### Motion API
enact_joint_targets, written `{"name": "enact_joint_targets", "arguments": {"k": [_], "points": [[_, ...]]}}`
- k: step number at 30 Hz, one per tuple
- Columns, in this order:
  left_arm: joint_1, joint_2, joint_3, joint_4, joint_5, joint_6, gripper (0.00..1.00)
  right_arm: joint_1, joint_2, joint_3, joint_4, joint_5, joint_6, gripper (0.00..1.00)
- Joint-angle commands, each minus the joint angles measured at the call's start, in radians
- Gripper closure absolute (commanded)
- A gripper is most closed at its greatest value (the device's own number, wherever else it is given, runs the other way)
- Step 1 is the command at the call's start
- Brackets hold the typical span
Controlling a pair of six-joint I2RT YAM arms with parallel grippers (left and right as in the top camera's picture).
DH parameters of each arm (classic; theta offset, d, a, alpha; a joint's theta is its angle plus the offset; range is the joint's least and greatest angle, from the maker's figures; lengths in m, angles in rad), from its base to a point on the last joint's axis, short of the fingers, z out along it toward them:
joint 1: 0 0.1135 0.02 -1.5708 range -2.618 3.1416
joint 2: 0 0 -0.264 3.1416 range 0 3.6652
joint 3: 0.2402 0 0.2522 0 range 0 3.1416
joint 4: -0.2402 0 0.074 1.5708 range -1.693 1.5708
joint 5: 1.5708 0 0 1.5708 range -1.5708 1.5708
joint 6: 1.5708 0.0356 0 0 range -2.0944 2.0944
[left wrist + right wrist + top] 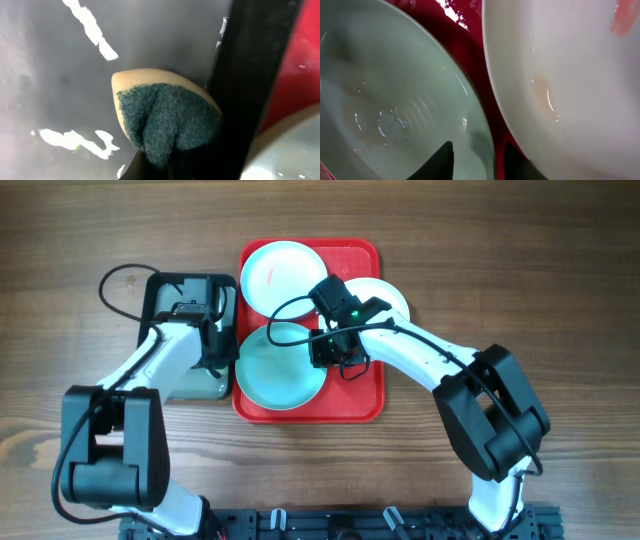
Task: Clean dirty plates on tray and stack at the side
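On the tray (362, 405) all three plates (281, 367) wait — none stacked. Left gripper (212, 340) squeezes the sponge (165, 117); right gripper (335, 350) straddles a plate rim.

The claw (480, 159) straddles the turquoise plate (395, 100) rim on the red tray (470, 45).

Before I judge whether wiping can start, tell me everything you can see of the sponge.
The sponge is a two-layer pad: pale yellow foam with a dark green scouring face. It looks pinched and folded into a wedge, its lower end going down between the shut left gripper's dark fingers. It hangs over the wet-looking grey metal pan, close to the pan's black rim. Whether it touches the pan floor cannot be told.
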Motion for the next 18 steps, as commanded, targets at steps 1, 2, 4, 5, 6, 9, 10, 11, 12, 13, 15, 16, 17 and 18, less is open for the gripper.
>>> {"name": "enact_joint_targets", "arguments": {"k": [1,2,4,5,6,9,10,11,12,13,15,16,17,18], "points": [[-0.008,-0.063,0.003,0.003,0.015,-0.019,0.96,0.006,0.011,-0.002,0.005,-0.008,-0.011,0.67],[-0.008,-0.067,0.003,0.003,0.010,-0.019,0.96,0.006,0.011,-0.002,0.005,-0.008,-0.011,0.67],[-0.008,-0.075,0.003,0.007,-0.052,-0.019,0.96,0.006,0.011,-0.002,0.005,-0.008,-0.011,0.67],[-0.008,-0.079,0.003,0.011,-0.090,-0.019,0.96,0.006,0.011,-0.002,0.005,-0.008,-0.011,0.67],[-0.008,-0.082,0.003,0.016,-0.129,-0.019,0.96,0.006,0.011,-0.002,0.005,-0.008,-0.011,0.67],[-0.008,-0.100,0.009,0.036,-0.209,-0.019,0.96,0.006,0.011,-0.002,0.005,-0.008,-0.010,0.67],[-0.008,-0.111,0.017,0.039,-0.209,-0.020,0.96,0.006,0.011,-0.002,0.005,-0.008,-0.011,0.67],[-0.008,-0.119,0.024,0.040,-0.209,-0.026,0.96,0.006,0.011,-0.002,0.005,-0.008,-0.011,0.67],[-0.008,-0.132,0.035,0.040,-0.209,-0.046,0.96,0.006,0.011,-0.002,0.005,-0.008,-0.011,0.67],[-0.008,-0.150,0.048,0.040,-0.208,-0.074,0.96,0.006,0.011,-0.002,0.005,-0.008,-0.011,0.66],[-0.007,-0.189,0.066,0.035,-0.208,-0.122,0.96,0.006,0.011,-0.002,0.005,-0.008,-0.022,0.67],[-0.007,-0.210,0.074,0.029,-0.208,-0.139,0.96,0.006,0.011,-0.001,0.005,-0.008,-0.031,0.67],[-0.007,-0.231,0.081,0.018,-0.208,-0.162,0.96,0.006,0.011,-0.001,0.005,-0.008,-0.032,0.67],[-0.005,-0.246,0.088,0.006,-0.207,-0.182,0.96,0.006,0.011,-0.001,0.005,-0.009,-0.032,0.66]]}}
